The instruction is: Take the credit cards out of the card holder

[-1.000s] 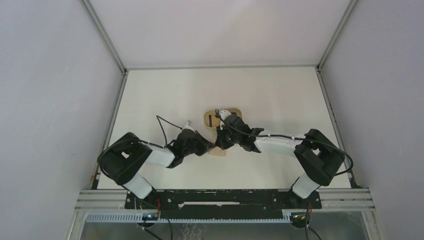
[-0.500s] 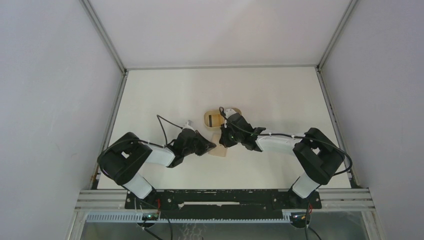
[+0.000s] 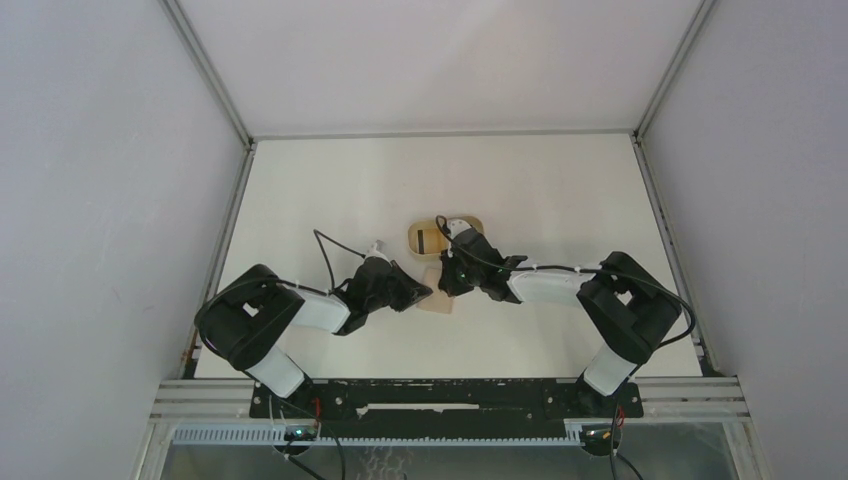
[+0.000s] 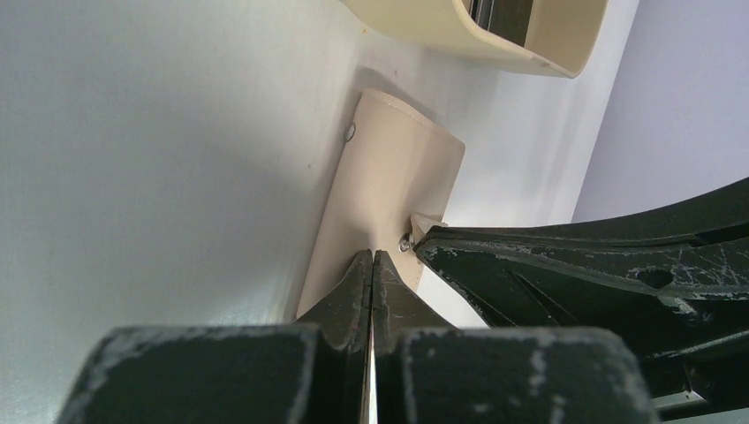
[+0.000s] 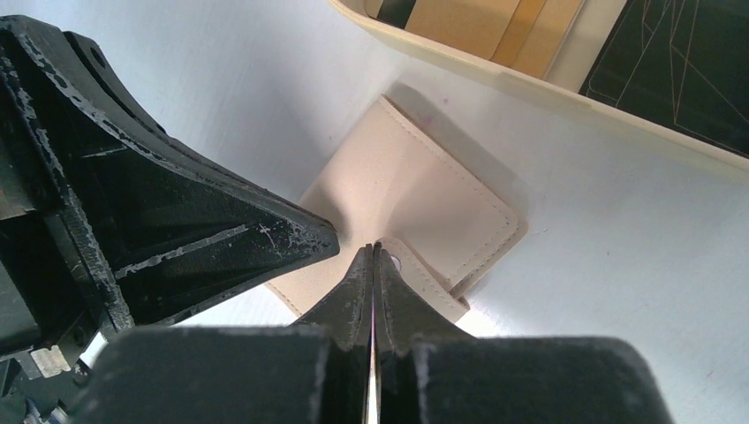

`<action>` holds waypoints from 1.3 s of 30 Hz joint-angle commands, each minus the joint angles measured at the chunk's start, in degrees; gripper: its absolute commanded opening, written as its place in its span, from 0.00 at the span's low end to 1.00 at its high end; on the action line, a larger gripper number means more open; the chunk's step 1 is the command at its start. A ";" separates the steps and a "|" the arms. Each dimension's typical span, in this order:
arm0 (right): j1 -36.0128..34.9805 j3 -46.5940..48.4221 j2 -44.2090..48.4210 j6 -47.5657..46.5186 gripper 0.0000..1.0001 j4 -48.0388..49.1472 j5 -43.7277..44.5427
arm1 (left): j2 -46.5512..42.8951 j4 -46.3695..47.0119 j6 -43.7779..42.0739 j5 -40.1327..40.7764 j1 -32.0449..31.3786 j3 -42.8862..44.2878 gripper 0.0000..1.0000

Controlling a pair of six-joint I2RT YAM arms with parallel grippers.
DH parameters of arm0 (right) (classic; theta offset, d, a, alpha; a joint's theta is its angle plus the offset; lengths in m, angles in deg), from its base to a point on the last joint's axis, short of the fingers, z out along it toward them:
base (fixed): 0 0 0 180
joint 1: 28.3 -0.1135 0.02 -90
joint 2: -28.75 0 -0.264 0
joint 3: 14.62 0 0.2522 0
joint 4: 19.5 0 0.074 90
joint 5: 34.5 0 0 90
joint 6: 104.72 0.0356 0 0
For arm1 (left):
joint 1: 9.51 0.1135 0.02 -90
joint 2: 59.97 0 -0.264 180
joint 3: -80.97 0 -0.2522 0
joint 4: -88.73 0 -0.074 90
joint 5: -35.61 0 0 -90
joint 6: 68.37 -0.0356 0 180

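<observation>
**White table (image 3: 560, 200): both pincers shut on wallet**

Left gripper (image 4: 373, 256) and right gripper (image 5: 373, 252) are both pinched fully closed, tips meeting on the card holder (image 5: 415, 194), which lies flat mid-table. Just beyond it, the oval tray (image 5: 495, 71) holds the tan-brown card (image 5: 468, 18) with a dark stripe and the black card (image 5: 680, 71) with thin line art.

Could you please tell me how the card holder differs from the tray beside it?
The card holder is a flat stitched rectangle with a snap tab; the tray has a raised rim. No card shows in the card holder, whereas the tray holds a tan striped card and a black card. Both are beige and sit on the table.
</observation>
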 commanded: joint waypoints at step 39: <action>7.12 -11.87 -0.29 6.70 0.00 12.02 -7.11 | 0.70 -9.06 -3.20 3.59 0.59 0.51 0.00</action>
